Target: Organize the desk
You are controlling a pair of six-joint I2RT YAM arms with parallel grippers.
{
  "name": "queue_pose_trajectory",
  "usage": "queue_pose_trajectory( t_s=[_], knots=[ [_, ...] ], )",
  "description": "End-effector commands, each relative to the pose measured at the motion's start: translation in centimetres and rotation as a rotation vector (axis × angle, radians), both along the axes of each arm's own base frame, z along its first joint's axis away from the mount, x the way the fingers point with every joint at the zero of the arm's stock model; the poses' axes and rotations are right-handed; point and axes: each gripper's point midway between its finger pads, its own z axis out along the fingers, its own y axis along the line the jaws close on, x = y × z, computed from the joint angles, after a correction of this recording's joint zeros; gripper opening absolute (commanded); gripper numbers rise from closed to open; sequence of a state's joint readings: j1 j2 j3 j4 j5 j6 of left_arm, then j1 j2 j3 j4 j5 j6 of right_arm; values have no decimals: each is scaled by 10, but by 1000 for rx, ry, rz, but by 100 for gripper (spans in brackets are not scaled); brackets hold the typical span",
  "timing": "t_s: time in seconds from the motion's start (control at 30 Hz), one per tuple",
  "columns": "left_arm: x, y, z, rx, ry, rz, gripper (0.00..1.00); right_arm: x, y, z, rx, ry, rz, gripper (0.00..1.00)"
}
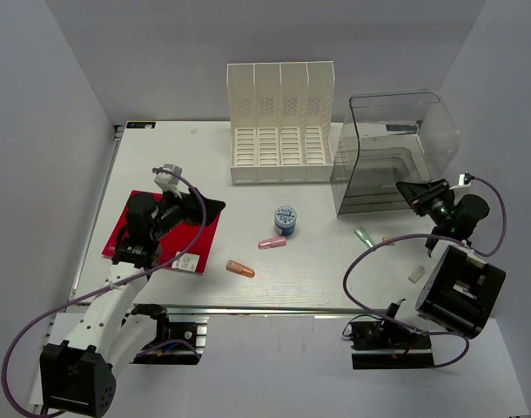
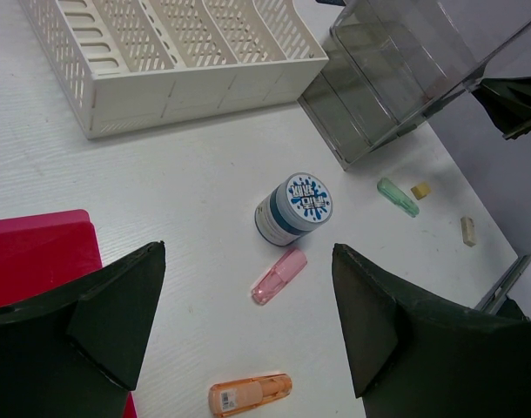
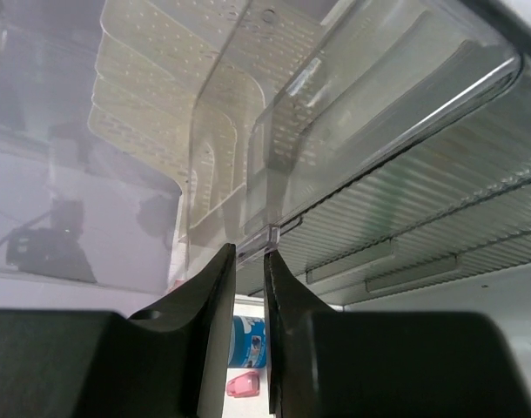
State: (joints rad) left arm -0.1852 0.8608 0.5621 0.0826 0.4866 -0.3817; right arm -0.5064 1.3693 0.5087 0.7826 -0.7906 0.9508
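Jar (image 1: 285, 219) and pens (image 1: 272, 243) lie loose mid-frame; the desk (image 1: 335, 279) appears unsorted. Left gripper (image 2: 248, 261) spread; right gripper (image 3: 251, 261) narrowed astride clear tray (image 3: 379, 131), grip uncertain.

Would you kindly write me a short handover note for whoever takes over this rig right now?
Left hand: open, empty, over the edge of the red folder on the desk.
Right hand: jaws nearly together at the clear tray edge; grip uncertain.
Loose on the desk: blue-lidded jar, pink tube, orange tube, green tube, beige eraser.
White file rack at the back.
Done: nothing visibly sorted. Left: put the loose items away.
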Motion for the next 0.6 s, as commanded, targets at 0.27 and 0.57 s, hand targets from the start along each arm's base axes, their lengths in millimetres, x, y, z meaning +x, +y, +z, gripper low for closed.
queue_pose_trajectory(
  t_s=[0.27, 0.57],
  knots=[
    [-2, -5, 11, -8, -42, -36, 87, -15, 12, 61, -124, -200, 40, 1],
    [-7, -19, 5, -52, -6, -115, 81, -19, 14, 81, -114, -226, 29, 0]
  ],
)
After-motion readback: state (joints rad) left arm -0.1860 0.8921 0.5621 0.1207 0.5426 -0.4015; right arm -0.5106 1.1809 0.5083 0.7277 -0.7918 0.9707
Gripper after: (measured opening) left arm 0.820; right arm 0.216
